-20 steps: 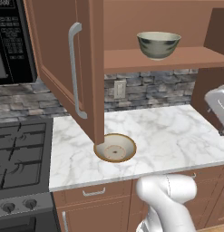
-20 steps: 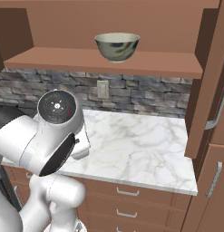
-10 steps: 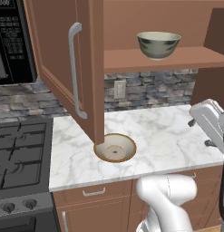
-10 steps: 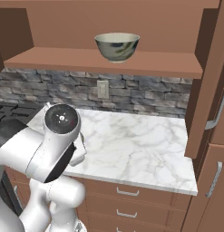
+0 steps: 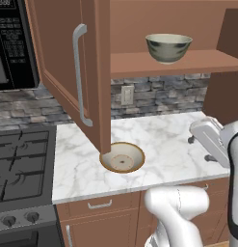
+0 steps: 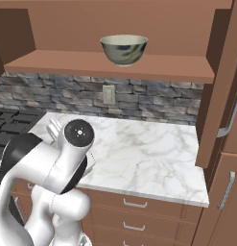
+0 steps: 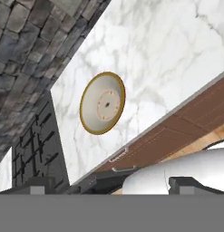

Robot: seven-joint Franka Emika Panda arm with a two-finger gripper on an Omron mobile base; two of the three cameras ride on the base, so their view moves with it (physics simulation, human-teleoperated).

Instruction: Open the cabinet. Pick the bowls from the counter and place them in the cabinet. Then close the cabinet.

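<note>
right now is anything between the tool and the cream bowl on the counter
Nothing visible on the counter lies between them. The open cabinet door hangs over the cream bowl's left edge, so coming straight down on that side looks tight. The tool is open.

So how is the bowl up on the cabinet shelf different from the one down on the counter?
The grey-green bowl is deep with steep sides; the cream bowl is wide and shallow. The grey-green bowl stands on the cabinet shelf; the cream bowl sits on the marble counter, below the open door's edge. The cream bowl has a tan-brown rim and centre ring; the grey-green bowl is dark outside, pale inside. Both are round and upright.
</note>
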